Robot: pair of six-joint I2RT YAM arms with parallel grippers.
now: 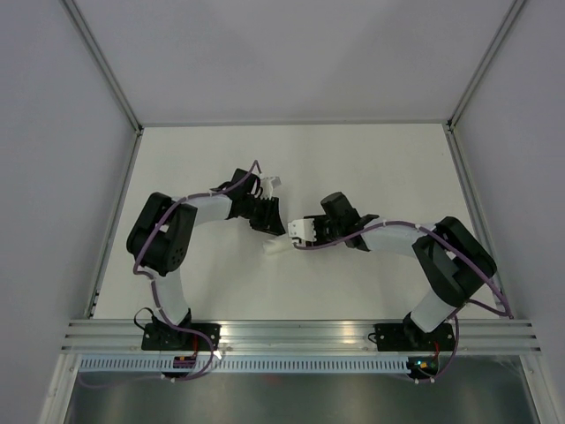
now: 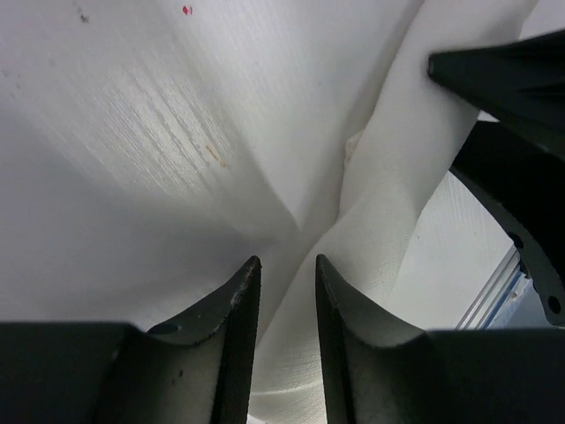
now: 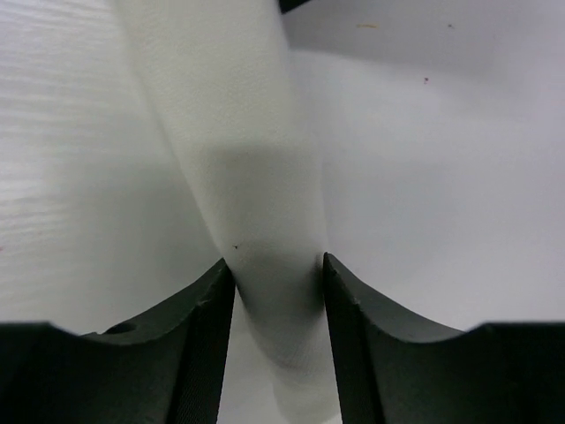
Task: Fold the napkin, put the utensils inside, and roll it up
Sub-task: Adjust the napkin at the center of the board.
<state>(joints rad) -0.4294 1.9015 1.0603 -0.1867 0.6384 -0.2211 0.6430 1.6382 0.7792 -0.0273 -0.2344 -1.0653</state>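
Top camera high above the near edge, looking down over the whole table (image 1: 371, 168), wrist cameras close behind left gripper (image 2: 288, 261) and right gripper (image 3: 277, 261), all three sharing the napkin (image 1: 274, 248) mid-table

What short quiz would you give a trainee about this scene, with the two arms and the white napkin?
1. True or false: the napkin lies flat and spread open on the table.
2. What is between the fingers of the right end effector? A) a knife B) the napkin, bunched into a narrow roll C) nothing
3. Fill in: the left end effector and the right one meet near the ___ of the table.
Key: 1 false; 2 B; 3 middle.
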